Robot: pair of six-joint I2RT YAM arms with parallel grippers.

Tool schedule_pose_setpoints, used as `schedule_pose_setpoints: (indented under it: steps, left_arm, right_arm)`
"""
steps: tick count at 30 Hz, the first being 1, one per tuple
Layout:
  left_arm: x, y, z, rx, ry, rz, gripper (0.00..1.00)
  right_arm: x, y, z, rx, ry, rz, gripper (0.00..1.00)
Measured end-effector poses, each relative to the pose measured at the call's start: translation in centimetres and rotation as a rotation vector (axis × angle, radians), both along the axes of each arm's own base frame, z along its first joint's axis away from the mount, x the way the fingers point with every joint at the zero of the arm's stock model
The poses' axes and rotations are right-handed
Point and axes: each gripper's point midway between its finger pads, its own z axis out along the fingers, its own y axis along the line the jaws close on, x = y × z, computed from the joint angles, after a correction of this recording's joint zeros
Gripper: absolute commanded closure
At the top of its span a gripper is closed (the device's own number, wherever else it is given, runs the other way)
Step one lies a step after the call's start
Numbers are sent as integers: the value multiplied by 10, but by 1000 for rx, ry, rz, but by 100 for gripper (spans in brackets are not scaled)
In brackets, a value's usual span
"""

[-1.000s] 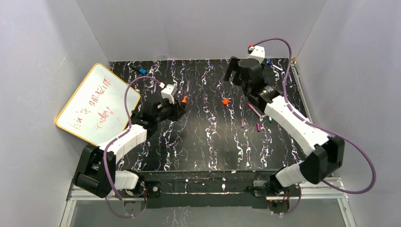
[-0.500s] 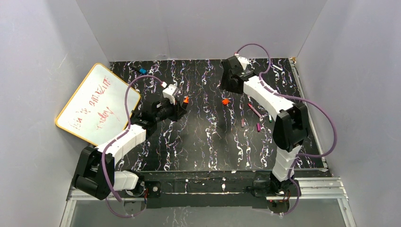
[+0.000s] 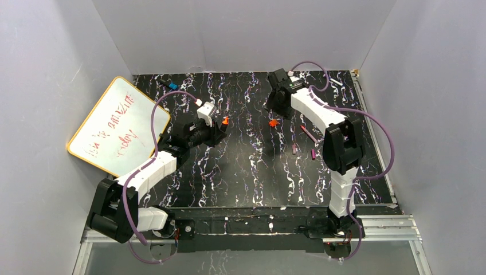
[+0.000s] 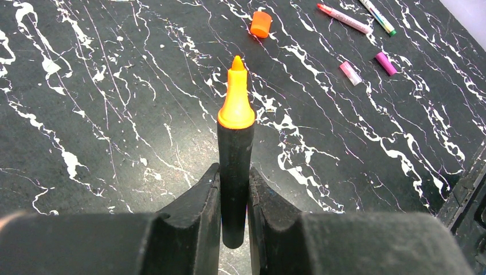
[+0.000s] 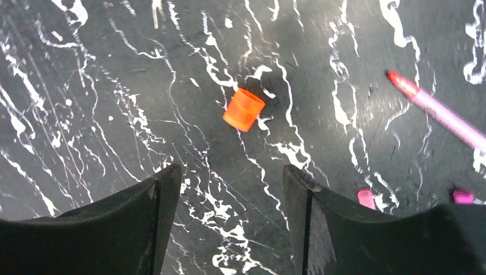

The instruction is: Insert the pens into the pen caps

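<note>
My left gripper point(image 4: 234, 177) is shut on the black pen with the orange tip point(image 4: 235, 109); it shows in the top view point(image 3: 224, 121) pointing right. The orange cap point(image 5: 244, 109) lies on the dark marbled table, ahead of my open right gripper point(image 5: 232, 175), which hovers above it; the cap also shows in the top view point(image 3: 273, 122) and the left wrist view point(image 4: 261, 24). A magenta pen with a red tip point(image 5: 438, 113) lies to the right. Two magenta caps point(image 5: 365, 197) point(image 5: 462, 196) lie near it, also in the left wrist view point(image 4: 350, 73) point(image 4: 385, 63).
A whiteboard with red writing point(image 3: 117, 126) leans at the left wall. A blue item point(image 3: 172, 86) lies at the back left. A pale pen with a green end point(image 4: 378, 16) lies by the magenta pen. Grey walls enclose the table.
My right arm has swung in and folded, bringing its gripper over the area behind the orange cap. The left gripper with the black pen has stayed in place.
</note>
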Motion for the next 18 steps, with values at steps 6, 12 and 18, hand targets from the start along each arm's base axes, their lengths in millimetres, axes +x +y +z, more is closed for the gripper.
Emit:
schedule_pose_setpoints:
  steps: [6,12,18]
  left_arm:
    - [0,1,0,7,-8,0,100]
    - [1,1,1,7,-11,5,100]
    - [0,0,2,-1,-7,0,100]
  right_arm:
    - [17,13,9,-40,-81,339,10]
    - [19,20,13,-171,-140,779,6]
    - [-22,11,-18,-239,-102,1205,4]
